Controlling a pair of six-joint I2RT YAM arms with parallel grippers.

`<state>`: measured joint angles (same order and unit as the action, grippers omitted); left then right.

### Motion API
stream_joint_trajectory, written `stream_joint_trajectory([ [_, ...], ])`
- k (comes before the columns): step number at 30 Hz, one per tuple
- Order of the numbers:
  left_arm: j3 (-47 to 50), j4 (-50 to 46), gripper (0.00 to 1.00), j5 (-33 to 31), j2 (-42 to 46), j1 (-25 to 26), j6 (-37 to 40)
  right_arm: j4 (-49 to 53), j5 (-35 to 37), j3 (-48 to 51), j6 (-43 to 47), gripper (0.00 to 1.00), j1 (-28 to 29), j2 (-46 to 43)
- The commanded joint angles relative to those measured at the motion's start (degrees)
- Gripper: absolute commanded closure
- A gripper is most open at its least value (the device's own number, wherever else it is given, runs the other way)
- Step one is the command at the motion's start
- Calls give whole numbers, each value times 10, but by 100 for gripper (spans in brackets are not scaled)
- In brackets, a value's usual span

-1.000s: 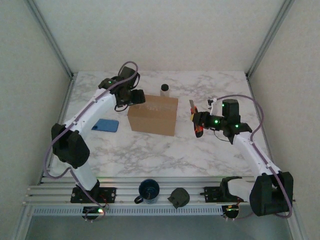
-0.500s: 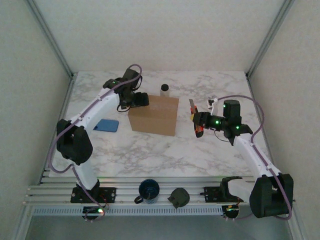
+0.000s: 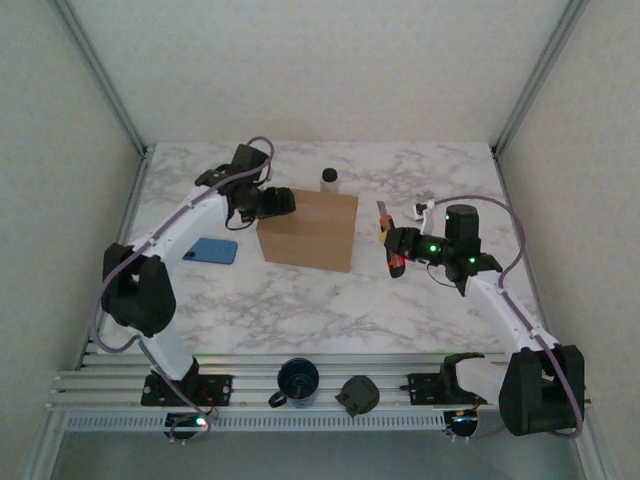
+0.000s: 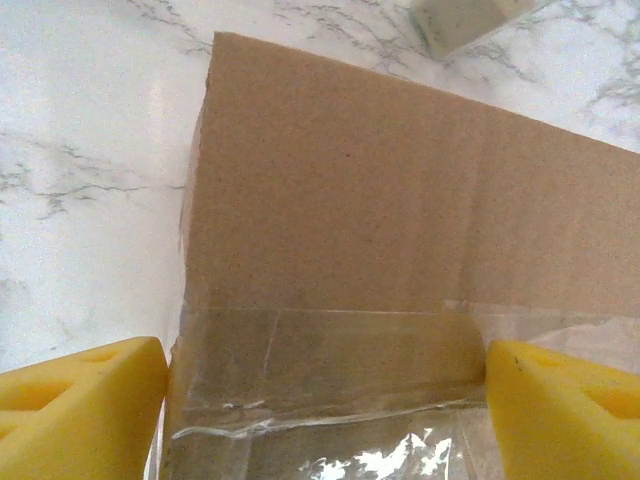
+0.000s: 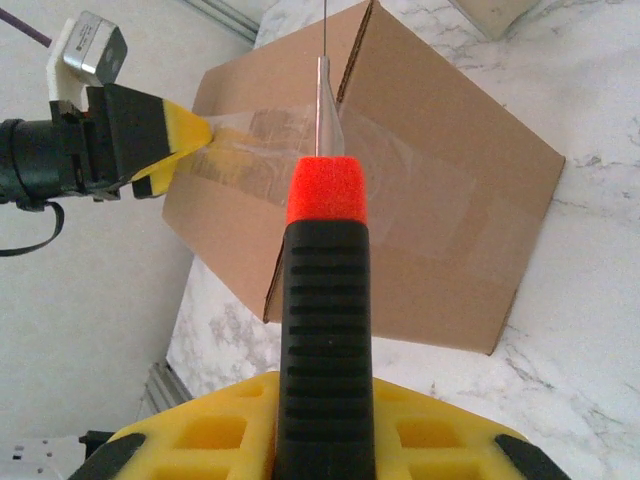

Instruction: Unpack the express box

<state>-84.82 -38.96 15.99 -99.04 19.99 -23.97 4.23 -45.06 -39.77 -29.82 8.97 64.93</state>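
- The express box sits closed near the middle of the tabletop. Its top is sealed by a strip of clear tape that looks unbroken.
- The left arm reaches to the box's 10 o'clock corner. The left jaws stand wide open, one yellow pad on either side of the taped end of the box top. Whether the pads press the cardboard I cannot tell.
- The right jaws are closed on the black handle of a knife, held at the box's 3 o'clock and apart from the cardboard. In the right wrist view the thin blade points toward the taped top.
- Step in hand, as I judge it: bracing the box and lining the blade up for the first cut. Nothing is opened yet, so the task is at an early stage.
- The next move calls first for the left jaws to close on the box or bear down on it, so that it cannot slide under the knife.
- The right arm should then lower the blade tip onto the tape at the 3 o'clock end and draw it shallowly toward 9 o'clock. It should stop short of the left pads and not dig deep into whatever lies inside.
- A small bottle stands at the box's 12 o'clock and a blue flat object lies at its 9 o'clock. Both are apart from the box and, I judge, out of the blade's path.
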Motion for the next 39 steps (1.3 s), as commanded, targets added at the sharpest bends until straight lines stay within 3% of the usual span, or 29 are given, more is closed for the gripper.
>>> stream_joint_trajectory([
  [1,43,7,20,40,3,-13,7,-69,-21,18,-31,100,-3,10],
  [5,58,17,20,44,8,-18,8,-133,-34,40,-68,100,3,22],
  [12,67,23,20,47,10,-21,9,-150,-19,35,-79,100,34,55],
  [19,69,24,20,47,14,-21,7,-121,-14,4,-83,100,54,90],
  [39,76,29,20,47,16,-22,5,-60,14,-29,-71,100,67,85],
])
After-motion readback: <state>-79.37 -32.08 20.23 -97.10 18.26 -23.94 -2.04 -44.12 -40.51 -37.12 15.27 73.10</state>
